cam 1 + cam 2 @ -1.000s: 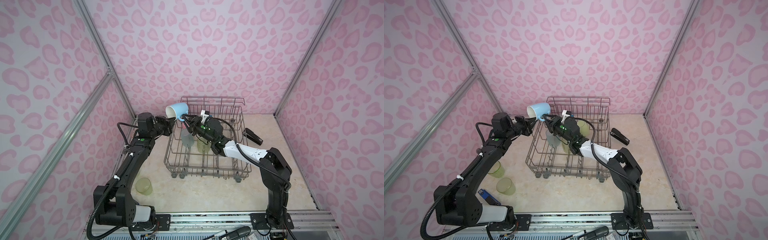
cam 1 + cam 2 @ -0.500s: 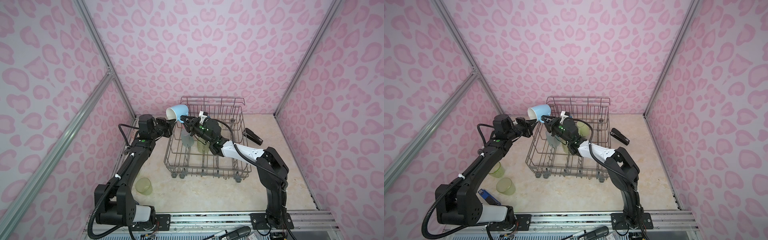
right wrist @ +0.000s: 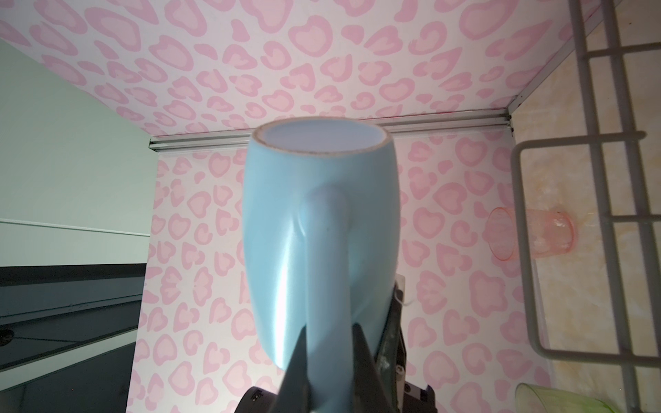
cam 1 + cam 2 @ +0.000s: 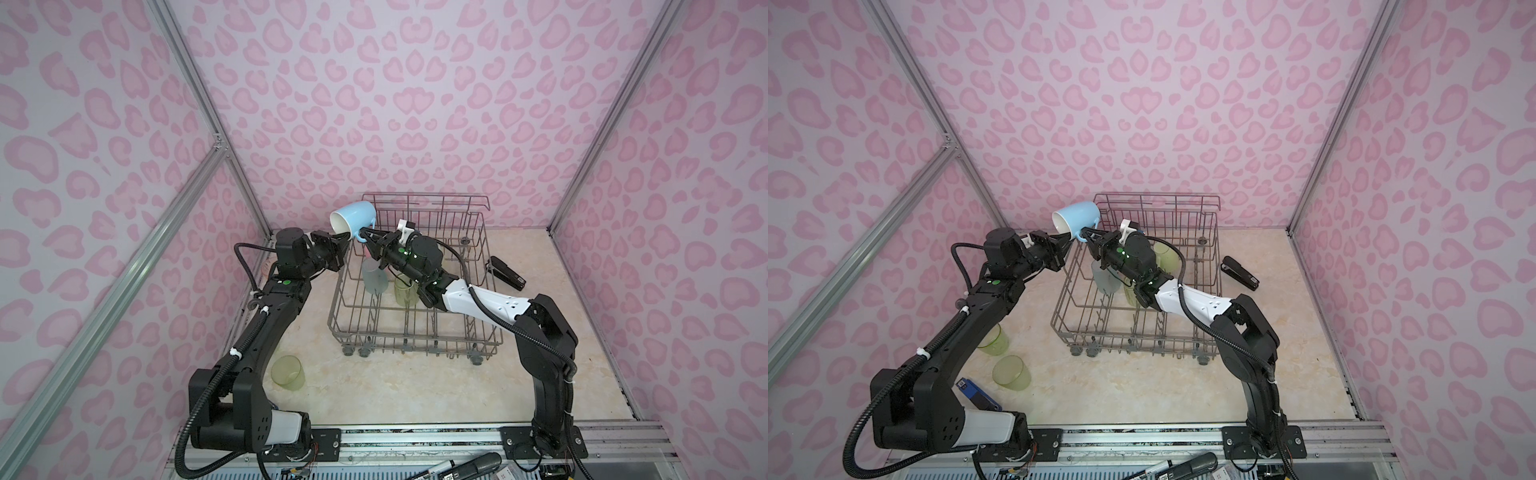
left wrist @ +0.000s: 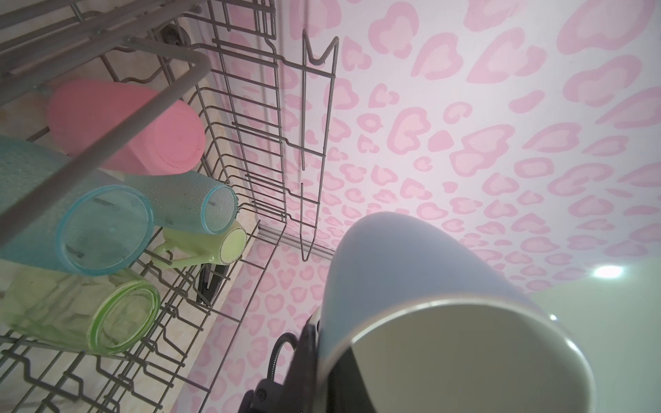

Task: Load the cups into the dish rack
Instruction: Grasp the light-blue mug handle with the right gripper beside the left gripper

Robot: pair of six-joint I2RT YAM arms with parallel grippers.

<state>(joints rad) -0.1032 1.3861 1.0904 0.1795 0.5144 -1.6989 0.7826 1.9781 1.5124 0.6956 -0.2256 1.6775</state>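
I have the light-blue mug [image 4: 355,216] up in the air at the back left corner of the dish rack [image 4: 424,195]. It is tipped on its side, with the mouth toward the left arm and the handle toward the right arm. Both grippers are on it. The right gripper [image 3: 329,332] is pinched narrow on the handle, one finger on each side, as the right wrist view shows. The left gripper [image 4: 348,241] is closed tight on the mug's lower rim. In the left wrist view I see one dark finger [image 5: 307,343] against the outer wall by the mouth.

Inside the rack, the left wrist view gives me a pink tumbler [image 5: 125,125], a wide teal tumbler [image 5: 103,229], a slimmer teal tumbler [image 5: 200,200], a light-green mug [image 5: 214,246] and a racked green tumbler [image 5: 89,314], all among the tines.

Out on the table, a loose green tumbler [image 4: 1012,372] sits front-left of the rack, near the left arm. A second loose green tumbler [image 4: 992,340] is just beside it, partly behind that arm. A salmon tumbler [image 3: 529,232] is on the table outside the rack's left side. A black stapler [image 4: 505,272] lies to the right of the rack, apart from it.
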